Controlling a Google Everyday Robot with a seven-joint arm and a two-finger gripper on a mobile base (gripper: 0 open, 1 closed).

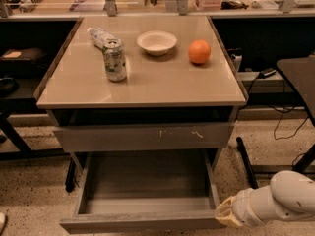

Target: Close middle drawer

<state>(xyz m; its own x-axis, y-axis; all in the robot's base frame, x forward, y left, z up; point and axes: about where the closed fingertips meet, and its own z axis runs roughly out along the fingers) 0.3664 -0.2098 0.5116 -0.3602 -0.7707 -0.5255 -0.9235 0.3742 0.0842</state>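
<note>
Single view: high, front-on, tilted down over table (147, 85); hand (224, 214) low right, beside middle drawer (142, 181).
</note>
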